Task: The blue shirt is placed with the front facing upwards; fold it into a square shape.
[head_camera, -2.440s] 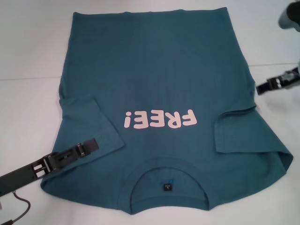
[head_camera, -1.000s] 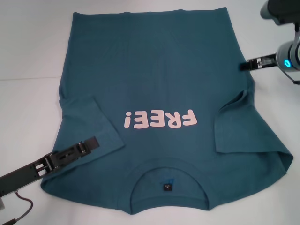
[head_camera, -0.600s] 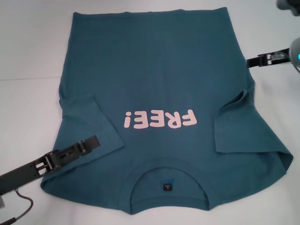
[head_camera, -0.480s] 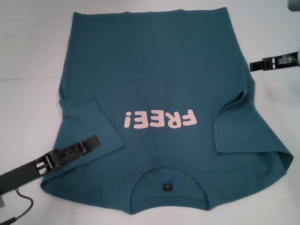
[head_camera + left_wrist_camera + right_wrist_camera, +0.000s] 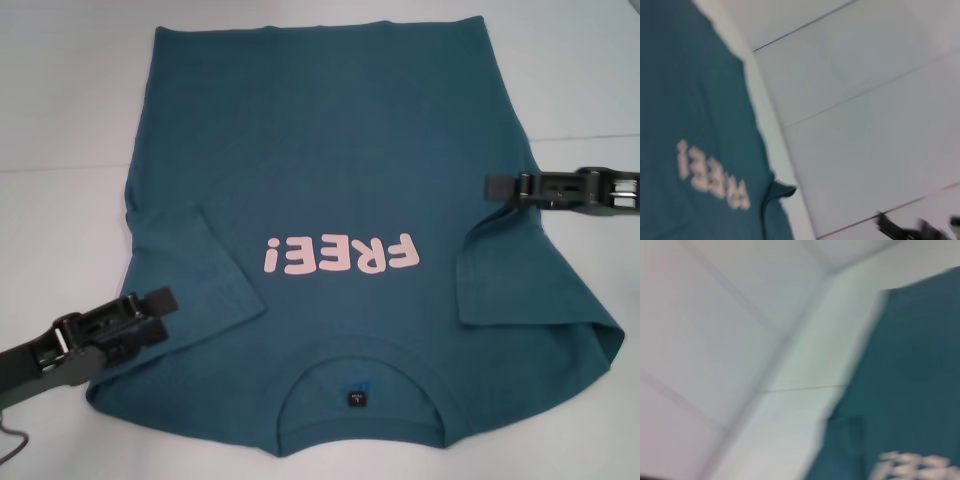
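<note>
Blue shirt (image 5: 340,180) lies spread flat on the white table (image 5: 60,100), front up, filling most of the head view. Collar (image 5: 360,400) with its small black neck label (image 5: 358,399) at the near edge, hem at the far edge. Pink "FREE!" lettering (image 5: 340,255) reads upside down from the robot's side, mid-chest. Both short sleeves are folded inward over the body: the one on the robot's left (image 5: 190,270) lies flat across the chest panel; the one on the right (image 5: 510,290) is folded in with a raised crease near the armpit and some bunching at the outer shoulder.

Left gripper (image 5: 160,300) sits low at the near left, over the shirt's left shoulder area, right over the folded left sleeve; arm trails off toward the near-left corner. Its fingers are open.

Right gripper (image 5: 492,187) reaches in from the right edge, level, its tip at the shirt's right side seam just above the folded right sleeve. Its finger state cannot be told, but it does not touch cloth.

Left wrist view: shirt fabric (image 5: 695,125) and the lettering against pale table, a dark gripper part far off at one corner. Right wrist view: shirt edge (image 5: 910,380) and table, heavily blurred.
</note>
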`<state>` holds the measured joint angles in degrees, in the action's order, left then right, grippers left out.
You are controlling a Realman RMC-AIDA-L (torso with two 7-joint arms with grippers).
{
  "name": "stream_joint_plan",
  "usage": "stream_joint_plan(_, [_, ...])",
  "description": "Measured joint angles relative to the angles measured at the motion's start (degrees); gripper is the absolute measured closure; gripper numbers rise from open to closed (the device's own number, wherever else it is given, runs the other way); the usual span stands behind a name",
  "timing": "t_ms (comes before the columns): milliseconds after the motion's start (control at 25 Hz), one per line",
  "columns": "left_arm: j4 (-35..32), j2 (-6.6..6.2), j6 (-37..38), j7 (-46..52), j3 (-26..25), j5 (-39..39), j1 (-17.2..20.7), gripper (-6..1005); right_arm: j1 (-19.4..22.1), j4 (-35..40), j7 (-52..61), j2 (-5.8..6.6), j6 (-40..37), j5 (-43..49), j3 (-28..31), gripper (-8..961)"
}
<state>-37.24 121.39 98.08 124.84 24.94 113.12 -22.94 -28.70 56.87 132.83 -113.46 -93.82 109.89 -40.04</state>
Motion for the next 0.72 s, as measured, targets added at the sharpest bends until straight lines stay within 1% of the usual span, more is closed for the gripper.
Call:
stream_joint_plan(80, [-1.5,-0.32,0.0,5.0,0.0,2.1,0.1,155,0.2,-3.7,-0.8,1.09,-4.5,-1.8,1.5,57])
stream_joint_plan(160, [-3.6,-0.55,-0.4,9.7,-0.1,4.6,0.2,155,0.3,-6.1,-0.9,1.93,-6.2,-2.0,2.2,57])
stream_joint_plan(240, [-4.8,-0.75,-0.8,12.7,-0.2,6.2,0.3,155,0.5,-8.0,-0.9,2.53,-6.5,-2.0,2.8,57])
stream_joint_plan(320, [-6.2,-1.26,-1.4,15.2,-0.6,8.4,0.4,155,0.7,-8.5,-1.0,2.65,-6.7,-2.0,3.2,57])
stream_joint_plan(360, [-6.2,-1.26,-1.4,15.2,-0.6,8.4,0.4,155,0.7,-8.6,-1.0,2.65,-6.7,-2.0,3.4,58])
stream_joint_plan(600, [-7.4,-2.93,-2.5,17.7,-1.3,16.1,-1.1,155,0.3,-10.2,-1.4,2.71,-6.7,-2.0,3.3,58])
stream_joint_plan(720, [-7.4,-3.14,-2.7,18.8,-1.8,18.0,-1.6,155,0.3,-10.8,-1.8,2.74,-6.3,-2.0,3.4,58])
